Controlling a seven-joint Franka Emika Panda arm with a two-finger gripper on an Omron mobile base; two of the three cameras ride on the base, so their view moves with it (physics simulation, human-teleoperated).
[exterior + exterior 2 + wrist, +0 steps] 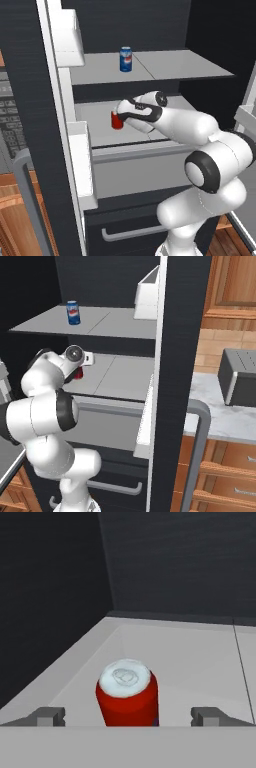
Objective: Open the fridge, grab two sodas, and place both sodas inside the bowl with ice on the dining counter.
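Note:
The fridge stands open, its grey shelves bare to the front. A blue soda stands upright on the upper shelf, also seen as the blue can. The red soda stands upright on the lower shelf, near the left inner wall. My gripper is open, with one fingertip on each side of the red can and a gap on both sides. From the base views the hand covers part of the red can, and in the right one only a sliver of red shows past the wrist.
The left door with white bins hangs open close to the arm. The right door stands open edge-on, with its grey handle. A drawer front sits under the lower shelf. A grey toaster rests on the wall countertop.

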